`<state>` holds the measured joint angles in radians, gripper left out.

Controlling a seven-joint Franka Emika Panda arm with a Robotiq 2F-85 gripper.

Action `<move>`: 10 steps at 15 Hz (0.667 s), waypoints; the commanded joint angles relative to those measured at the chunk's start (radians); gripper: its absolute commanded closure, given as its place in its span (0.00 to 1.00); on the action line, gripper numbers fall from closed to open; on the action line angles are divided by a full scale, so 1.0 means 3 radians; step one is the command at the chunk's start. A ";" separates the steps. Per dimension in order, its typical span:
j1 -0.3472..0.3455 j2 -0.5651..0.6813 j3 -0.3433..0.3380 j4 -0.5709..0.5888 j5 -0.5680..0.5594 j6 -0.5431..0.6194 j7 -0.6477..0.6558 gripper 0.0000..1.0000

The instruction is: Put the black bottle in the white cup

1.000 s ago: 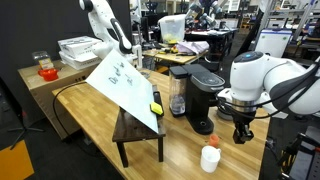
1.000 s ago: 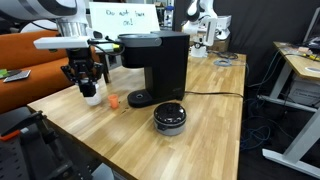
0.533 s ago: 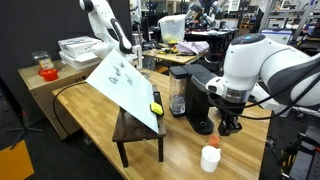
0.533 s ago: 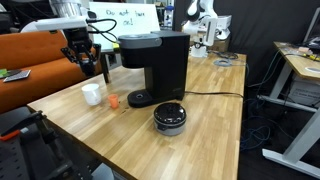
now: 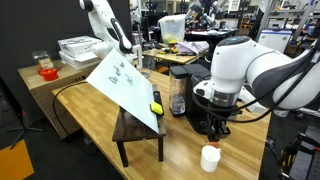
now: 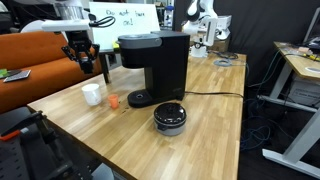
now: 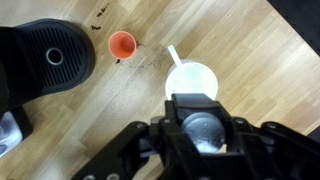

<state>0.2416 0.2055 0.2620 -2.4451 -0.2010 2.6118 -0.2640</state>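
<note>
Black bottle (image 7: 205, 130): seen in the wrist view only, low in the middle of the frame, as a rounded, dark, glossy shape clamped between the fingers (image 7: 176, 118) of the gripper (image 7: 203, 100). Jaws closed down to the bottle's width, nothing else in the grasp. Too small and dark to pick out in either exterior view.

White cup (image 7: 190, 75): just above the gripper in the wrist view, right of centre, upright on the wooden table (image 7: 270, 60), mouth facing the camera. Lower rim hidden behind the fingertips; visible part of the inside plain white. Thin white strip jutting from the rim toward the top of the frame.

Orange cup (image 7: 122, 44): up and to the left of the white cup, apart from it. Black base of the coffee machine (image 7: 45, 60) filling the upper left.

In an exterior view, gripper (image 6: 82, 58) hanging in the upper left of the frame, above the cup (image 6: 92, 93) and well clear of it, left of the coffee machine (image 6: 155, 60). Orange cup (image 6: 113, 101) just right of the white cup. Round black dish (image 6: 170, 117) at centre frame, below the machine.

In an exterior view, gripper (image 5: 218, 125) right of centre, in front of the coffee machine (image 5: 195, 85); cup (image 5: 210, 157) below it near the bottom edge, not touching.
</note>
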 commanded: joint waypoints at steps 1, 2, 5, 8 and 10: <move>-0.0051 0.0230 0.0075 0.0180 0.0207 -0.0069 -0.0201 0.86; -0.0060 0.0284 0.0085 0.0213 0.0248 -0.0074 -0.0229 0.86; -0.0081 0.0396 0.0089 0.0289 0.0303 -0.0085 -0.0252 0.86; -0.0096 0.0443 0.0081 0.0312 0.0311 -0.0095 -0.0236 0.86; -0.0108 0.0443 0.0073 0.0289 0.0308 -0.0102 -0.0221 0.86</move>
<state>0.2295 0.3338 0.2710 -2.3666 -0.1280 2.6106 -0.3115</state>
